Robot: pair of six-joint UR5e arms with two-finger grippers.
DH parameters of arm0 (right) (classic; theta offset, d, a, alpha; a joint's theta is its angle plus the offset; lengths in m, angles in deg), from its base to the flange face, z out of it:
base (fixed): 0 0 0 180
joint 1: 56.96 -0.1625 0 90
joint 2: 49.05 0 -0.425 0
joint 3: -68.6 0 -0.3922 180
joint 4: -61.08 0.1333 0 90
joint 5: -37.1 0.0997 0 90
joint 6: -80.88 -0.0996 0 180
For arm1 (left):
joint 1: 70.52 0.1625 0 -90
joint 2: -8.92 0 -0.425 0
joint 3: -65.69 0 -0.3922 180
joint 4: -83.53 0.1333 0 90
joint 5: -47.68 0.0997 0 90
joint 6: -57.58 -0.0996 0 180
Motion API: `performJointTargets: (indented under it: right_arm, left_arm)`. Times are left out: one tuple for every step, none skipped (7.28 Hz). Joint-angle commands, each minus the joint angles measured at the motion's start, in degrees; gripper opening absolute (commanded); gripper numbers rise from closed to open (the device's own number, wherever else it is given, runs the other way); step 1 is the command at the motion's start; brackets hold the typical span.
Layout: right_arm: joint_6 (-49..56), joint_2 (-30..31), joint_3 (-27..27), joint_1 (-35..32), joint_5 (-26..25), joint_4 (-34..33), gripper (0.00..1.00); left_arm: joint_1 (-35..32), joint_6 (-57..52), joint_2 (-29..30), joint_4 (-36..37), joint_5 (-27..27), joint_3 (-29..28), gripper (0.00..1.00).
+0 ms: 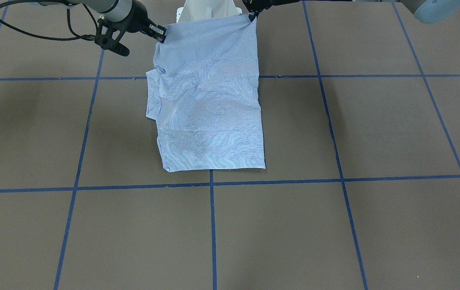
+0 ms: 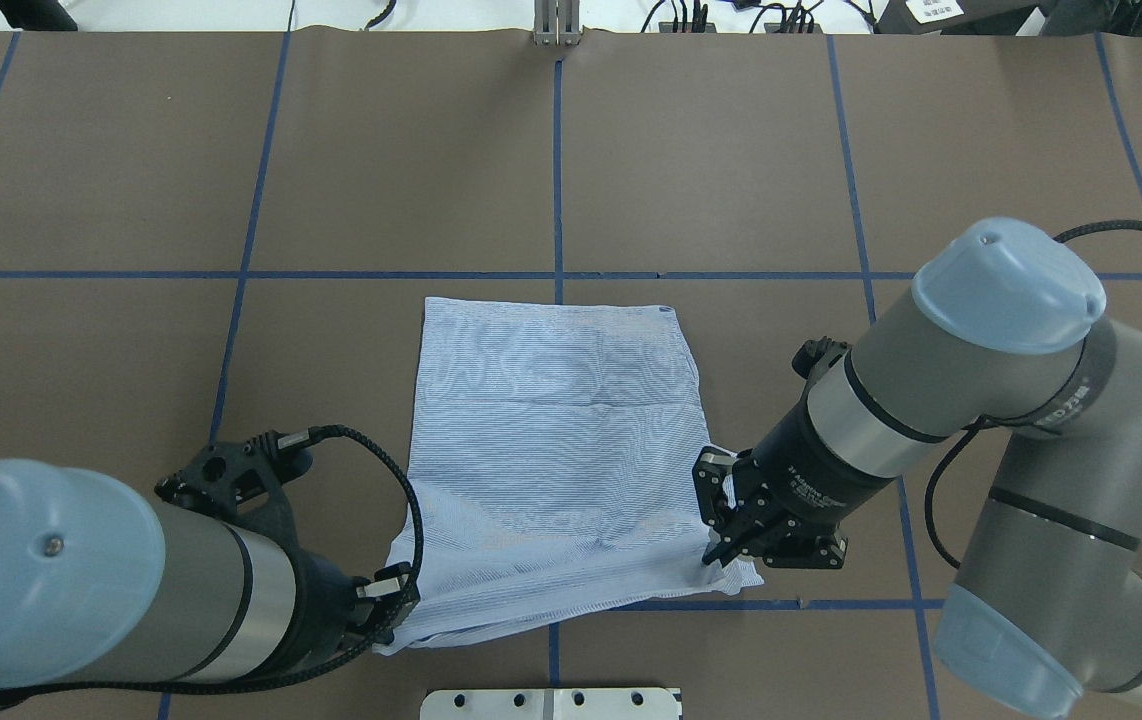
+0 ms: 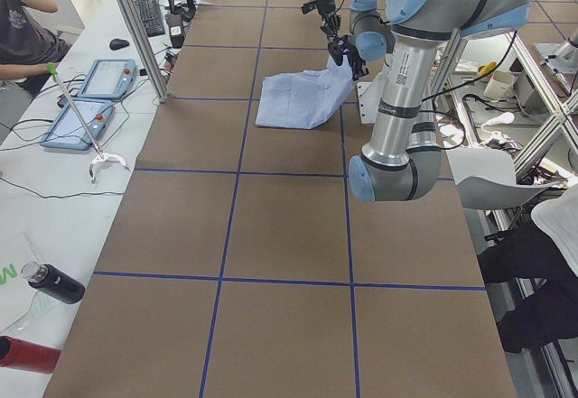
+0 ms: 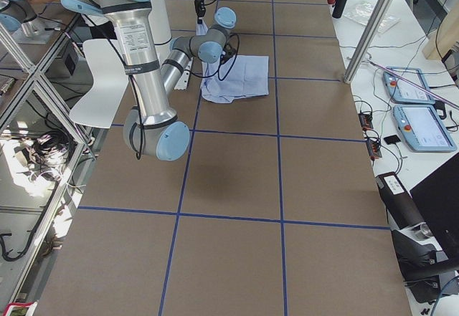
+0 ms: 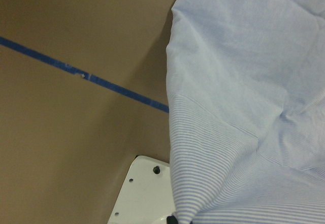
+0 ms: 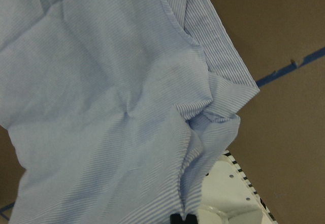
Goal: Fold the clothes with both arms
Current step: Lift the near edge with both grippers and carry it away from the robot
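Mid-fold: both grippers hold the shirt's near corners.
The left gripper (image 2: 389,598) and right gripper (image 2: 721,540) each seem clamped on a raised corner of the shirt (image 2: 556,440); its far half lies flat on the table (image 2: 731,180). Next, I judge, both corners should travel evenly toward the far hem.

Bare tabletop (image 2: 731,150) beyond the shirt (image 2: 551,420) — white base plate (image 2: 551,703) crowds robot-side.

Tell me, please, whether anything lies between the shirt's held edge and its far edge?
Nothing visible does. The left gripper and right gripper pinch the shirt by its near corners; nothing rests on the cloth.
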Motion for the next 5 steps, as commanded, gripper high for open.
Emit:
performJointTargets:
  right_arm:
    - [2.3,-4.1,5.9,-4.8,0.1,-0.2,0.0]
    - [2.6,-4.9,7.7,-6.0,-0.2,-0.1,0.0]
    - [4.0,-6.2,10.4,-6.6,-1.0,-0.2,0.0]
    - [5.7,-7.9,13.6,-7.6,-1.0,-0.1,0.0]
    - [6.7,-10.0,17.1,-8.4,-1.1,-0.1,0.0]
  left_arm:
    - [-4.6,-3.7,1.1,-4.1,0.0,-6.3,0.0]
    - [-5.9,-3.9,1.2,-7.8,0.0,-10.0,0.0]
    - [-7.2,-4.4,1.2,-10.4,-0.1,-12.4,0.0]
    - [-8.8,-6.3,1.2,-11.0,0.0,-13.7,0.0]
    - [-10.2,-8.0,1.2,-11.2,0.0,-14.9,0.0]
